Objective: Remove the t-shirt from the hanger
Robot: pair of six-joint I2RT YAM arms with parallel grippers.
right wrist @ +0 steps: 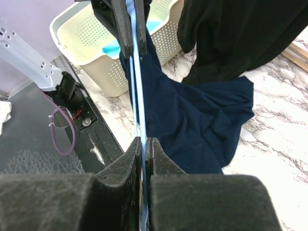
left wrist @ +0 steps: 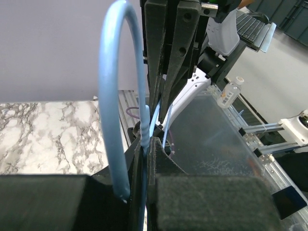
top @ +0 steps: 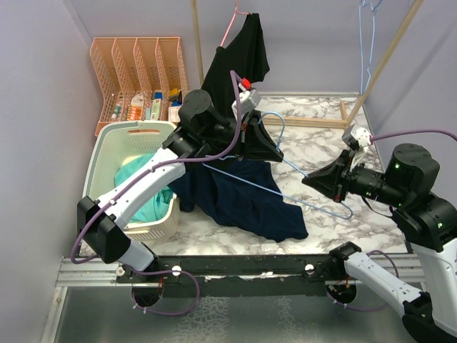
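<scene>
Shirt [top: 243,200]: beneath left pincer [top: 280,157], on bench [top: 318,132].
Left pincer: clamped on hanger [left wrist: 107,106].
Right pincer [top: 308,179]: clamped on hanger.

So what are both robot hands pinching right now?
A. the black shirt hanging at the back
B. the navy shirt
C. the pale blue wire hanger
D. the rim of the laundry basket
C: the left hand and the right hand are each closed on the pale blue hanger, while the navy shirt lies below on the table.
</scene>
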